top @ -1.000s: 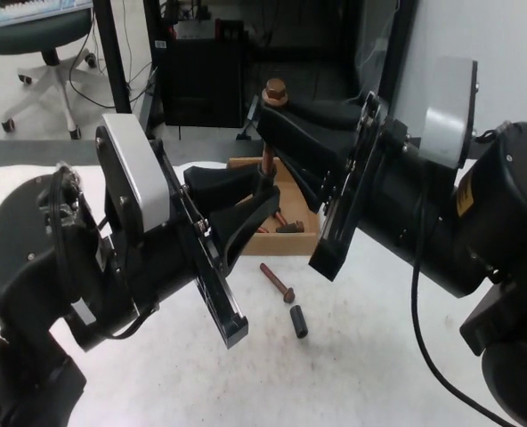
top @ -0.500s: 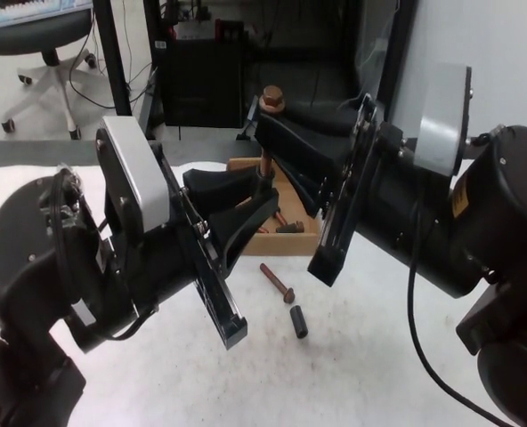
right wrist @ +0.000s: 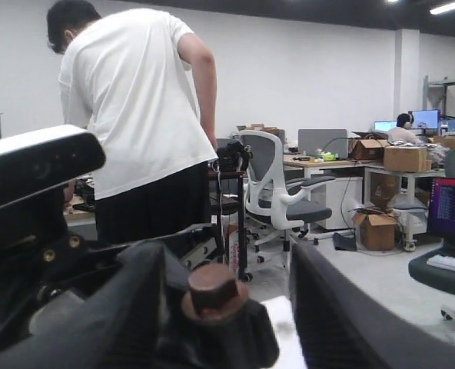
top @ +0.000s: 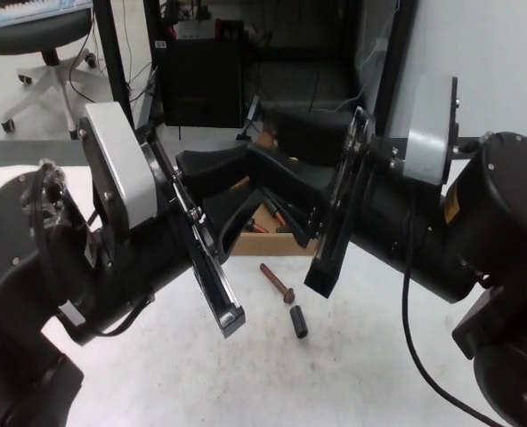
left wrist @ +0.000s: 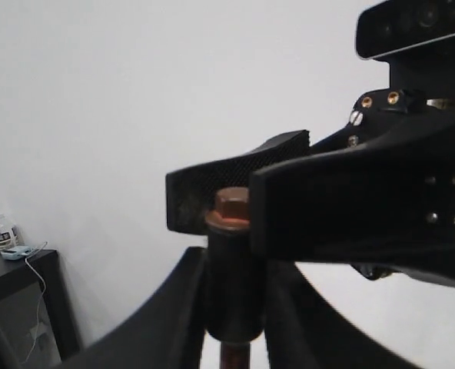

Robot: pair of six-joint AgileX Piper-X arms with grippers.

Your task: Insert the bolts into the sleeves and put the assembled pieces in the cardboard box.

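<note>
Draw right gripper (right wrist: 226, 304), spread around bolt (left wrist: 229, 207), straight off; carry sleeve (left wrist: 231, 269), clamped in left gripper (left wrist: 234, 323), level to box (top: 265, 242).

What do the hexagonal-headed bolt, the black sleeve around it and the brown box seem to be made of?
Copper-coloured hex-head bolt: likely metal with a coppery finish; its head has a dull sheen. Black tubular sleeve: matte black, metal or plastic, unclear. Brown box: cardboard, judging by its flat tan wall.

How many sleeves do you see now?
2: one sleeve loose on the bench, another sleeve in the left gripper with a bolt through it. The cardboard box may hide more.
</note>
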